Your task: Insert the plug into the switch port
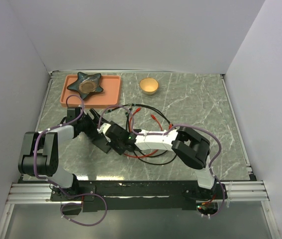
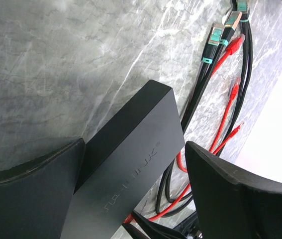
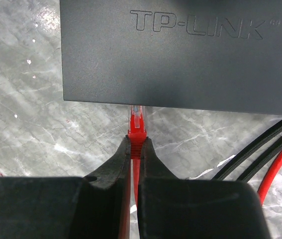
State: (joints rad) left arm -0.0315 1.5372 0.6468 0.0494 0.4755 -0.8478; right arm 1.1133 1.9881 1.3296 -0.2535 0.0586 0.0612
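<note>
Grey marbled desk (image 1: 205, 104): the right gripper (image 3: 136, 149), reaching left, is clamped on the red plug (image 3: 137, 122), whose tip meets the near edge of the TP-Link switch (image 3: 180, 59). The left gripper (image 2: 135, 149) straddles the switch, grip unclear.

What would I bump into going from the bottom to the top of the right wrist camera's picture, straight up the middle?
The right gripper, pinched shut → the red plug it holds → the black switch box with TP-LINK written on top.
</note>
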